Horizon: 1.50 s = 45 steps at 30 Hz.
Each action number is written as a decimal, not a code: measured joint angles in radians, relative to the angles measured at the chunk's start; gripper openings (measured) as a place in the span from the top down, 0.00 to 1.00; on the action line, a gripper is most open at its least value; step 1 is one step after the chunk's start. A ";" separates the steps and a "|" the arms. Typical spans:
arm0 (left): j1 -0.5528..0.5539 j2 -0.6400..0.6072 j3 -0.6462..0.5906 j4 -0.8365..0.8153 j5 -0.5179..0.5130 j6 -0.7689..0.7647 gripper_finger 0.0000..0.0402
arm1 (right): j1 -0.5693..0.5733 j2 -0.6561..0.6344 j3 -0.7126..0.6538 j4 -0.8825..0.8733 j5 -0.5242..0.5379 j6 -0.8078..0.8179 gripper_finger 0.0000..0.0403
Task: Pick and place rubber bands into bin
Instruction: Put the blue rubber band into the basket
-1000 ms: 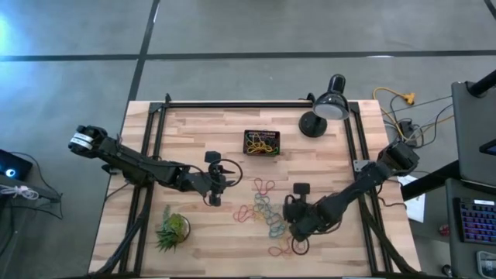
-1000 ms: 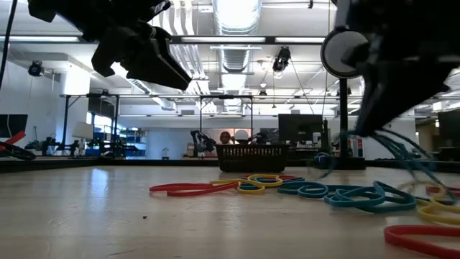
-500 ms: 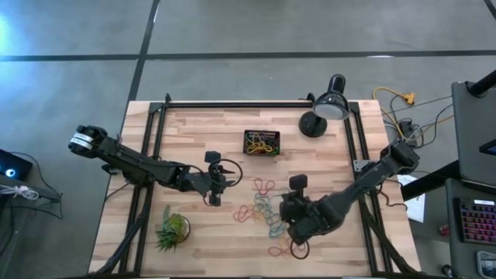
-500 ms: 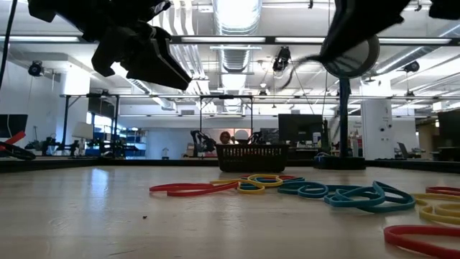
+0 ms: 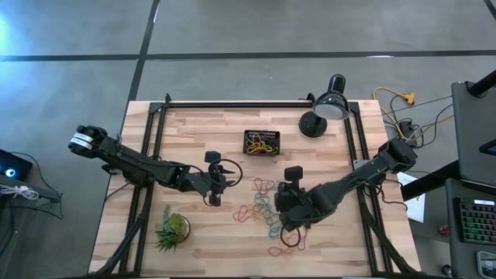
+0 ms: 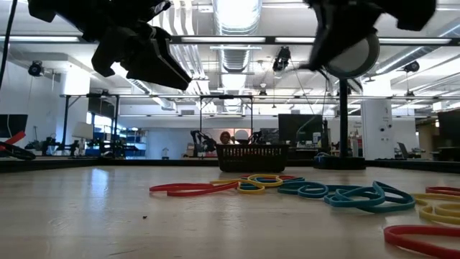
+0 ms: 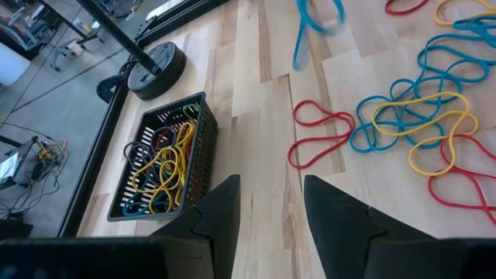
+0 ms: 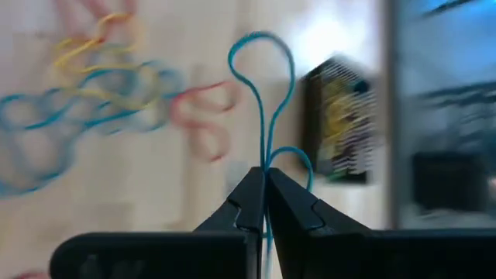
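Observation:
Several rubber bands (image 5: 263, 209) in red, blue and yellow lie loose on the wooden table, right of centre; they also show in the low view (image 6: 323, 193) and the left wrist view (image 7: 411, 132). The black bin (image 5: 262, 142), (image 7: 163, 159) stands farther back with bands inside. My right gripper (image 5: 279, 208) hovers over the pile, shut on one blue rubber band (image 8: 262, 93), which also shows blurred in the left wrist view (image 7: 314, 23). My left gripper (image 7: 271, 209) waits open left of the pile (image 5: 223, 182), above the table. My right gripper pinches the blue rubber band between its two fingertips, where the band's strands run together (image 8: 264, 164). A long loop (image 8: 262, 54) and a smaller one (image 8: 298, 159) stick out beyond the fingers. The fingers slant downward. The band is lifted clear of the table.
A black desk lamp (image 5: 325, 112) stands at the far right behind the bin. A spiky green plant (image 5: 172, 229) sits near the front left. Black frame rails (image 5: 155, 155) run along the table's left, right and far edges.
My right gripper has risen from the pile's near-right side and gone toward the far-left, toward the bin, rolling its wrist as it went. It has stayed shut on the blue band, which now hangs clear of the table.

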 joint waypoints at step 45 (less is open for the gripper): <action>0.001 0.000 -0.003 0.015 0.000 0.001 0.68 | -0.111 -0.077 -0.563 0.398 -0.375 0.331 0.57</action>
